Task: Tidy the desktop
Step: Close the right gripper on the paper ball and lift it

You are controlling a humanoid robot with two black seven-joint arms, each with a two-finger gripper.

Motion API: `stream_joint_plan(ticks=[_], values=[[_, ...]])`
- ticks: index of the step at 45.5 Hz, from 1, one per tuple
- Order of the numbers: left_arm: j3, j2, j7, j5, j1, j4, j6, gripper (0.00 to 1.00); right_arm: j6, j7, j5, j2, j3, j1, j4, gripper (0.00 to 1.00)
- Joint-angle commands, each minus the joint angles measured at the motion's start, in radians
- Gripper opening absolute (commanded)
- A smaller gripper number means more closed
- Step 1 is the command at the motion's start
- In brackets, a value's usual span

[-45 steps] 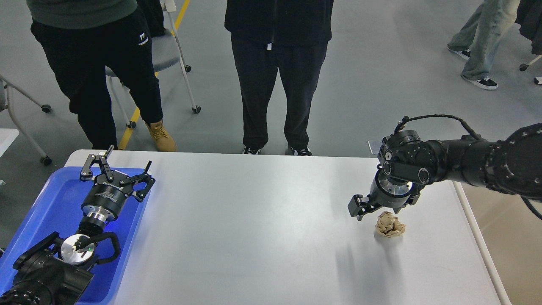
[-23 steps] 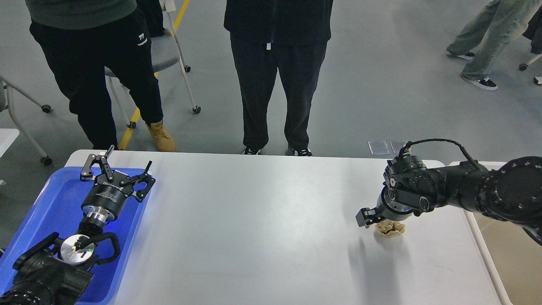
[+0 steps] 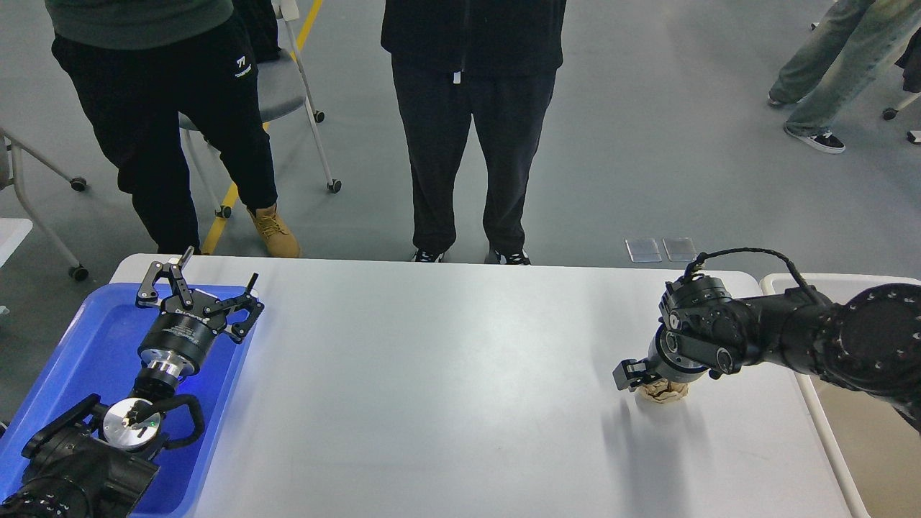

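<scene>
The desktop (image 3: 432,374) is a wide light grey-white tabletop. A crumpled tan paper ball (image 3: 665,393) lies on it at the right. My right gripper (image 3: 658,386) points down over the ball, low against it. One of its fingers (image 3: 627,375) stands just left of the ball and the other is hidden behind the wrist; the jaws look open around the ball. My left gripper (image 3: 198,291) is open and empty, over the far right corner of the blue tray (image 3: 79,345).
A beige tub with a white rim (image 3: 784,279) stands off the desktop's right edge, under my right arm. Two people (image 3: 471,144) stand close to the far edge, beside a wheeled chair (image 3: 288,86).
My right gripper has come down onto the paper ball and now covers most of it. The left arm has not moved.
</scene>
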Motion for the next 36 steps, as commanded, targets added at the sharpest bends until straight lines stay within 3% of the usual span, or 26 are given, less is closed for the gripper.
stream_joint_plan(ticks=[1, 16, 20, 21, 24, 25, 31, 32, 34, 35, 36], values=[[0.0, 0.0, 0.0, -0.002, 0.0, 0.0, 0.0, 1.0, -0.009, 0.016, 0.001, -0.002, 0.002, -0.03, -0.044, 1.0], [0.0, 0.0, 0.0, -0.002, 0.0, 0.0, 0.0, 1.0, -0.067, 0.033, 0.008, 0.004, 0.014, -0.065, -0.056, 0.95], [0.0, 0.0, 0.0, 0.0, 0.0, 0.0, 0.0, 1.0, -0.068, 0.033, 0.01, 0.003, 0.014, -0.077, -0.059, 0.86], [0.0, 0.0, 0.0, -0.002, 0.0, 0.0, 0.0, 1.0, -0.071, 0.034, 0.01, 0.001, 0.014, -0.08, -0.062, 0.82], [0.0, 0.0, 0.0, -0.002, 0.0, 0.0, 0.0, 1.0, -0.076, 0.043, 0.01, 0.003, 0.014, -0.088, -0.07, 0.54], [0.0, 0.0, 0.0, -0.002, 0.0, 0.0, 0.0, 1.0, -0.076, 0.045, 0.007, 0.001, 0.014, -0.09, -0.07, 0.51], [0.0, 0.0, 0.0, -0.002, 0.0, 0.0, 0.0, 1.0, -0.075, 0.046, 0.013, 0.003, 0.014, -0.077, -0.067, 0.46], [0.0, 0.0, 0.0, -0.002, 0.0, 0.0, 0.0, 1.0, -0.073, 0.046, 0.013, 0.004, 0.014, -0.074, -0.065, 0.4], [0.0, 0.0, 0.0, -0.002, 0.0, 0.0, 0.0, 1.0, -0.064, 0.048, 0.013, 0.001, 0.012, -0.061, -0.064, 0.08], [0.0, 0.0, 0.0, -0.002, 0.0, 0.0, 0.0, 1.0, -0.062, 0.05, 0.013, 0.0, 0.011, -0.051, -0.062, 0.0], [0.0, 0.0, 0.0, 0.0, 0.0, 0.0, 0.0, 1.0, -0.059, 0.051, 0.011, -0.002, 0.008, -0.042, -0.061, 0.0]])
